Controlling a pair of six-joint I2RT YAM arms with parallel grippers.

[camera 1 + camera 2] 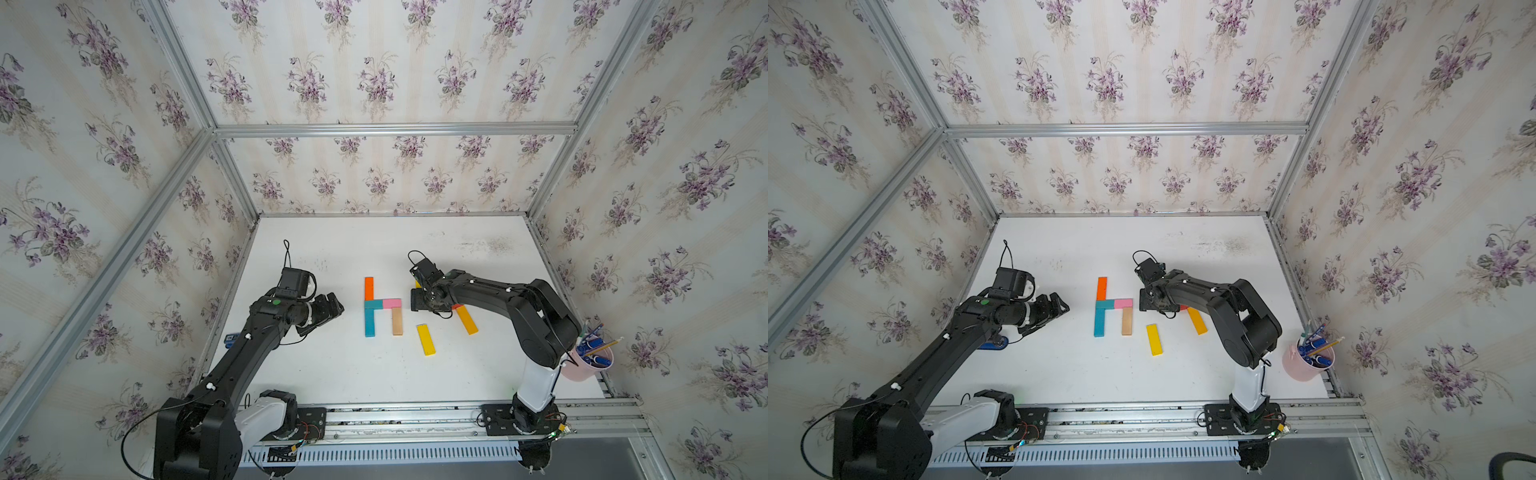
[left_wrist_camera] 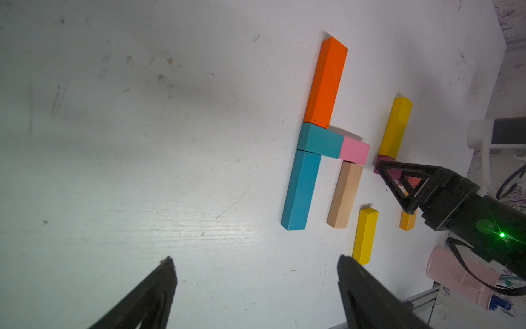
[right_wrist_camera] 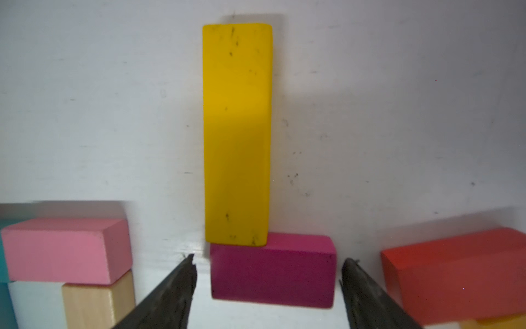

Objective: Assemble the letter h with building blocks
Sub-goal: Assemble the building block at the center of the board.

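The right arm (image 1: 498,291) stretches low toward the middle of the table (image 1: 332,365), and the right gripper (image 3: 270,259) stands spread astride the magenta block (image 3: 273,273), a gap at each end. That block lies just beside the h made of the orange block (image 1: 369,288), teal blocks (image 1: 370,322), pink block (image 1: 392,303) and plain wood block (image 1: 397,321). The left arm (image 1: 249,345) angles inward, the left gripper (image 2: 255,257) spread and empty on the h's other side.

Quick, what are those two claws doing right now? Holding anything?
Left gripper: open, holding nothing.
Right gripper: open, jaws either side of the magenta block, not gripping it.
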